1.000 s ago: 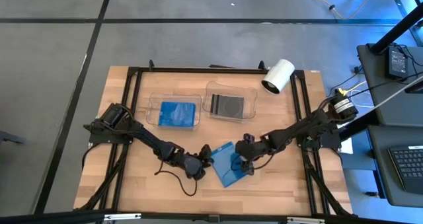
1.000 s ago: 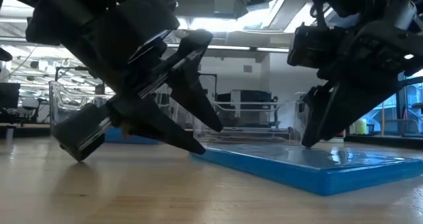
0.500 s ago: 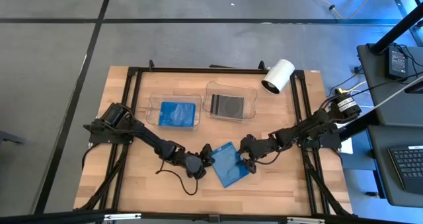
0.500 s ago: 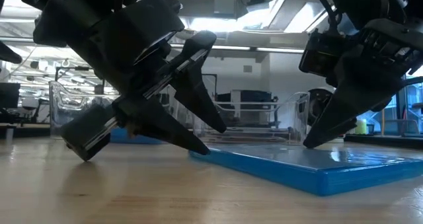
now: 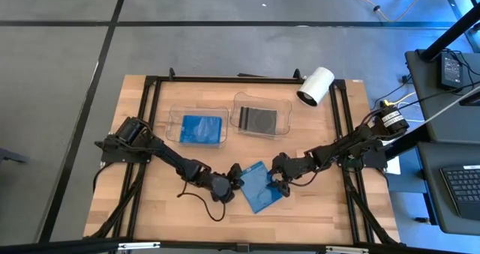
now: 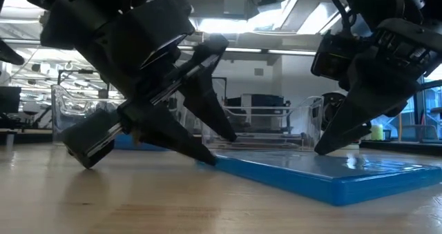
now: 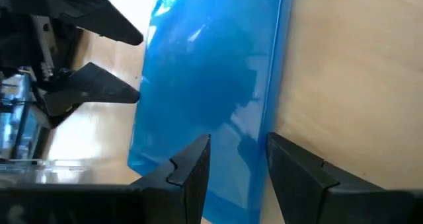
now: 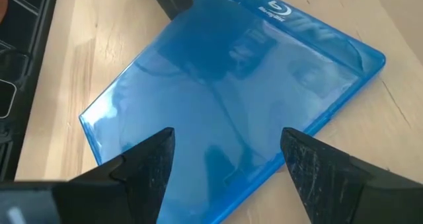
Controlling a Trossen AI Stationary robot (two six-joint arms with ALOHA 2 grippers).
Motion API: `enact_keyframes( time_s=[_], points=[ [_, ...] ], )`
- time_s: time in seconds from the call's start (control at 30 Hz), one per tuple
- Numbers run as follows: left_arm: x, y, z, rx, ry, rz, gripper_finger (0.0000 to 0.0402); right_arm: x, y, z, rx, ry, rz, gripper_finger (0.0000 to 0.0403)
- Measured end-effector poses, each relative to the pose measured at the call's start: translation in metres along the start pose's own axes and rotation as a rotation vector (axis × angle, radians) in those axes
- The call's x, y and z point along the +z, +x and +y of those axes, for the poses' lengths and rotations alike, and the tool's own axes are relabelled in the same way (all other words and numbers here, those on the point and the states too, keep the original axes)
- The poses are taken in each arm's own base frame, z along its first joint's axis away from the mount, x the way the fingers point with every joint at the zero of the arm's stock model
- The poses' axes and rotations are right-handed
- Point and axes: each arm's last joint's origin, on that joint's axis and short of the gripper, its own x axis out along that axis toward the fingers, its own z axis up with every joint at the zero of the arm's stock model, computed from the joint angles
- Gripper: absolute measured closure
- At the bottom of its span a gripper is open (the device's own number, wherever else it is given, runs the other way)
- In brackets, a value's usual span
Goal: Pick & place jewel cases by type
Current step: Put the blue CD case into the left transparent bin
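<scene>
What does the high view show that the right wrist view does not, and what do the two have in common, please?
Only the high view shows the whole wooden table, two clear trays at its far side, the left tray holding a blue case and the right tray a dark case, a white cylinder, and both arms. Only the right wrist view shows the disc logo printed on the blue jewel case. Both show that loose case lying flat on the wood, with the open right pincer over it and the left pincer at its opposite edge.
</scene>
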Motion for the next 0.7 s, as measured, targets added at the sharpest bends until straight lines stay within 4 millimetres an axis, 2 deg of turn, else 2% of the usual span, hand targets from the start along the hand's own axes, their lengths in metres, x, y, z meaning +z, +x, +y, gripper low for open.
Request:
enact_keyframes(
  time_s=[0.1, 0.3, 0.57, 0.7],
  points=[
    [-0.0030, 0.0015, -0.0013, -0.071, -0.049, -0.013, 0.0259, 0.0002, 0.0003, 0.0002, 0.003, 0.005, 0.001, 0.0119],
    [-0.0050, 0.0027, 0.0007, -0.052, -0.096, 0.004, 0.0259, 0.0000, 0.0003, 0.0003, 0.010, 0.056, 0.007, 0.0119],
    [-0.0079, 0.0051, 0.0067, -0.024, -0.068, -0.002, 0.0259, 0.0007, 0.0004, 0.0029, 0.069, 0.089, 0.026, 0.0119],
    [-0.0024, 0.0042, 0.0067, -0.004, 0.028, -0.061, 0.0259, 0.0013, 0.0004, 0.0037, 0.081, 0.105, 0.032, 0.0119]
  ],
)
